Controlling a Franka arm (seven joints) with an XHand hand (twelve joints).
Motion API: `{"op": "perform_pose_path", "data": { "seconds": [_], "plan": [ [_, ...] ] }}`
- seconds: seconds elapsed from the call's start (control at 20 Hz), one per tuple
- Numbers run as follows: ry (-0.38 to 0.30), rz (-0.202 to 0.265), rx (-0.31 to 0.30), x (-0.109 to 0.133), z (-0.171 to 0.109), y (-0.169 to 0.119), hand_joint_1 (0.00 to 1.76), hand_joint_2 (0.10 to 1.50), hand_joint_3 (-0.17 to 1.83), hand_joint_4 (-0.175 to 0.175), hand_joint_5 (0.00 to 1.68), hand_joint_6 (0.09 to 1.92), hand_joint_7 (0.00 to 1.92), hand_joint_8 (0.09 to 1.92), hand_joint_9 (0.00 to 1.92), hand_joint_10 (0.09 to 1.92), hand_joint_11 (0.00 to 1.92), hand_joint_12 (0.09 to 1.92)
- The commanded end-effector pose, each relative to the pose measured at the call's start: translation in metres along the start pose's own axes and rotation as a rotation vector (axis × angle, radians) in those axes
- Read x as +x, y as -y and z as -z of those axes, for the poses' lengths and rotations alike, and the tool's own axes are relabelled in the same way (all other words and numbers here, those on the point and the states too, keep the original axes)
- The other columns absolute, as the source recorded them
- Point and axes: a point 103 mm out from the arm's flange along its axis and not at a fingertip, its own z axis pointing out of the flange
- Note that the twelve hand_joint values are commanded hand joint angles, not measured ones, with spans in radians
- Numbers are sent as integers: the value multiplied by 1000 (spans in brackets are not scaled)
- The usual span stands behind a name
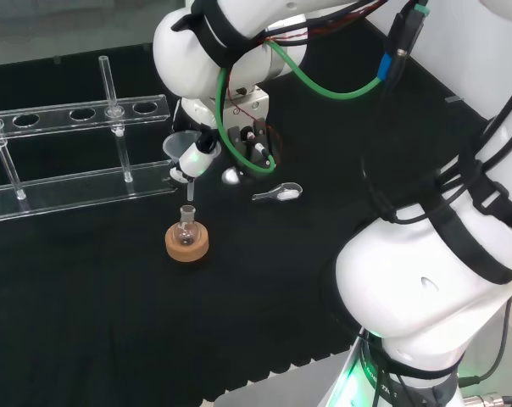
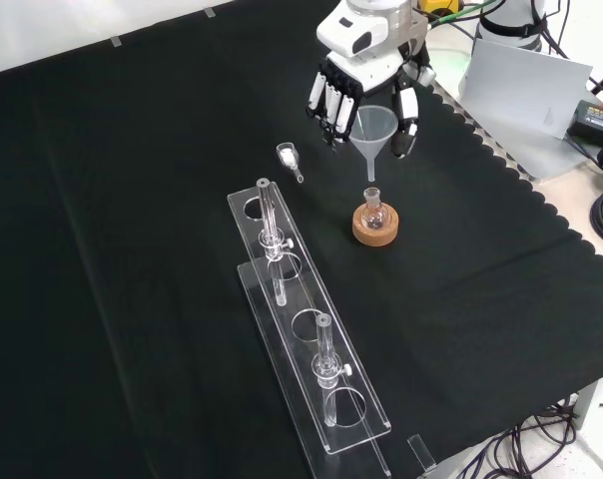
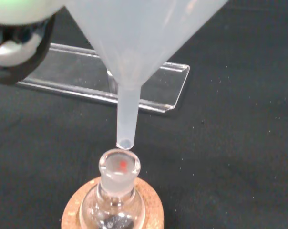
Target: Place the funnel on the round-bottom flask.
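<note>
Black cloth, hand [image 2: 366, 75] pinching funnel [image 2: 375, 130] just above flask [image 2: 372, 209]

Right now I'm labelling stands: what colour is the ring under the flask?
Light brown cork ring, clearest in the front view.

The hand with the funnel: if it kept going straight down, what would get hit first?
Probably the round-bottom flask: the funnel held by the hand hangs with its tip just above the flask's mouth, seemingly aligned.
</note>
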Motion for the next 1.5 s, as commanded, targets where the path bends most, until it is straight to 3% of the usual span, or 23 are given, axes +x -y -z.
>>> {"op": "perform_pose_path", "data": {
  "seconds": [0.05,0.7,1.5],
  "plan": [
    [-13,-2,14,3,-8,1,1153,704,446,175,1504,118,1607,87,1526,87,972,1017],
    [-47,0,21,15,-16,-7,1153,707,440,175,1505,113,1607,87,1525,87,971,1017],
    [-34,-13,22,2,-16,-5,1152,710,435,175,1507,108,1609,87,1523,87,965,1018]
  ]
}}
